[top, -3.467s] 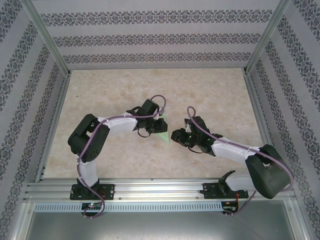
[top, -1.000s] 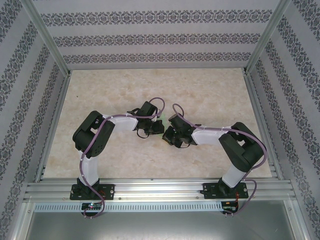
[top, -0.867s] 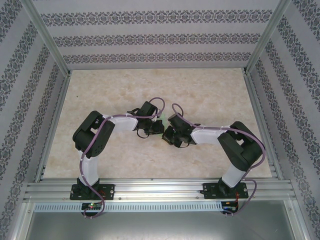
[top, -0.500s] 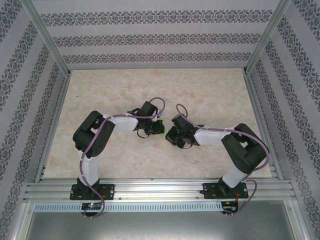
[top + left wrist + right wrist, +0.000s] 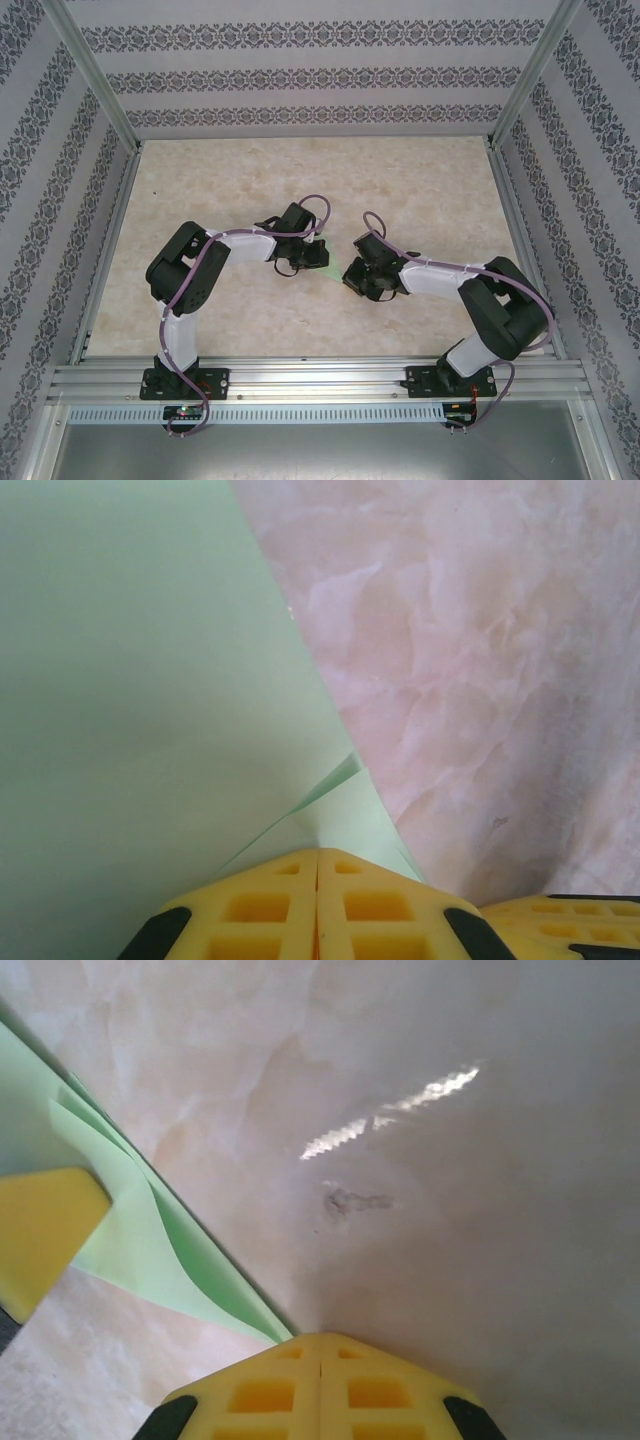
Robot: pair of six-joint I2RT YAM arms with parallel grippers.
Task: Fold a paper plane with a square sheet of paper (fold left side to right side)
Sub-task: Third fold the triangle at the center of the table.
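Note:
The square sheet of paper (image 5: 150, 680) is pale mint green and partly folded, its layers bowing up. In the top view a small sliver of the paper (image 5: 331, 272) shows between the two grippers at mid-table. My left gripper (image 5: 318, 865) is shut, and two layers of the sheet converge right at its tips. That gripper (image 5: 318, 260) sits over the paper's left part. My right gripper (image 5: 320, 1340) is shut with nothing in it, tips down at the table right beside the paper's edge (image 5: 150, 1240). The left gripper's yellow finger (image 5: 40, 1230) lies on the paper.
The table is pale marbled stone (image 5: 250, 170) with patterned walls on three sides and a metal rail (image 5: 320, 385) along the near edge. The two wrists stand close together mid-table. A dark smudge (image 5: 350, 1200) marks the surface ahead of the right gripper.
My right gripper has slid right and slightly nearer, away from the left one, uncovering a sliver of green paper. The left gripper has stayed in place.

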